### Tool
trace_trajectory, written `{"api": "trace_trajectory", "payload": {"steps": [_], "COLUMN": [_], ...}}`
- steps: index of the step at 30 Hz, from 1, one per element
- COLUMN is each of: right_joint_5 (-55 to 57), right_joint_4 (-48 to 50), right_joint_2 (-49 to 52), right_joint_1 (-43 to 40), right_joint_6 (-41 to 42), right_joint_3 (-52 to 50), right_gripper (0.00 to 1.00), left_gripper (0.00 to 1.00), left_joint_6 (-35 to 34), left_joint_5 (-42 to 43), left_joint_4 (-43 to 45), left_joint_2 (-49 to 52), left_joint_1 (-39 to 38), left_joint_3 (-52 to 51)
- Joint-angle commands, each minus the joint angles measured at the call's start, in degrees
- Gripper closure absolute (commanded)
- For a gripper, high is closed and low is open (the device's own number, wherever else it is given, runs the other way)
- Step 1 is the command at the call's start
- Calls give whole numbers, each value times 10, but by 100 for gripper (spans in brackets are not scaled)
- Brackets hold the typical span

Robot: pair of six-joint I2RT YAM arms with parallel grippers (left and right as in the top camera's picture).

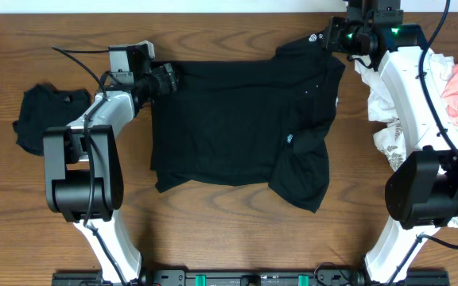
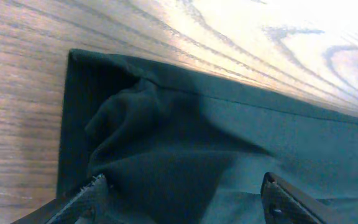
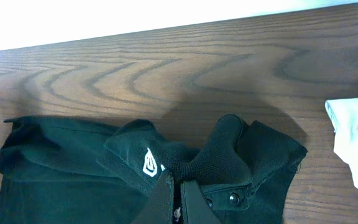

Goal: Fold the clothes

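"Pinching the collar at the upper right of the overhead frame, the right fingers (image 3: 166, 199) are clenched on the black shirt (image 1: 237, 119). The left fingers (image 1: 169, 79) stand released over its hem corner."

"How does it lie?"

"Mid-counter (image 1: 229, 230), long axis left to right, collar pointing right. Pull now and I'd expect the unheld hem to drag and bunch."
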Motion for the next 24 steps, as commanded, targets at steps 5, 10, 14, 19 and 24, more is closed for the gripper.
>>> {"api": "trace_trajectory", "payload": {"steps": [5,10,14,19,24], "right_joint_5": [6,6,6,6,6], "right_joint_4": [-3,-3,-5,-10,-11], "right_joint_2": [-1,-1,-1,-1,-1], "right_joint_1": [-7,-7,-7,-7,-7], "right_joint_6": [-8,-7,-7,-8,-8], "right_joint_3": [1,1,1,1,1], "right_gripper": [99,99,99,99,99], "left_gripper": [21,21,22,23,23], "left_joint_6": [3,3,3,4,9], "left_joint_5": [-77,-76,-57,-19,10], "left_joint_4": [-7,-7,-6,3,10], "left_joint_2": [-2,-2,3,25,37], "left_joint_1": [-1,-1,-1,-1,-1], "left_joint_3": [0,0,0,0,0]}}
